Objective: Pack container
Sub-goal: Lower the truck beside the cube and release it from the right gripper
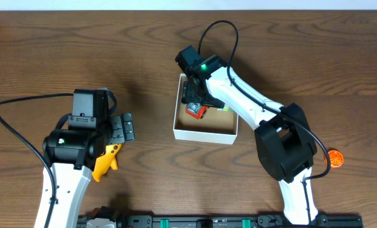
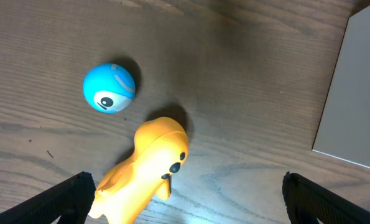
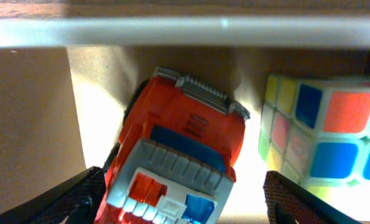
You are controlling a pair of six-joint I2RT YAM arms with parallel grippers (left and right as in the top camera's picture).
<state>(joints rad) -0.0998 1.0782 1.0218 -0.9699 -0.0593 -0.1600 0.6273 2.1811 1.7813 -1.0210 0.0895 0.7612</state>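
Note:
The container [image 1: 204,133] is a shallow white-walled box with a brown inside at the table's middle. My right gripper [image 1: 194,96] reaches down into it. In the right wrist view its fingers [image 3: 183,208] are open around a red toy fire truck [image 3: 178,146] that lies on the box floor. A colourful puzzle cube [image 3: 324,134] sits just right of the truck. My left gripper [image 2: 188,202] is open above the table, with a yellow dog-like toy [image 2: 148,169] by its left finger. A blue ball with an eye [image 2: 109,87] lies beyond the yellow toy.
The yellow toy pokes out from under my left arm in the overhead view. The container's white outer wall [image 2: 354,93] stands to the right of my left gripper. A small orange round thing [image 1: 336,158] lies at the right, beside the right arm's base.

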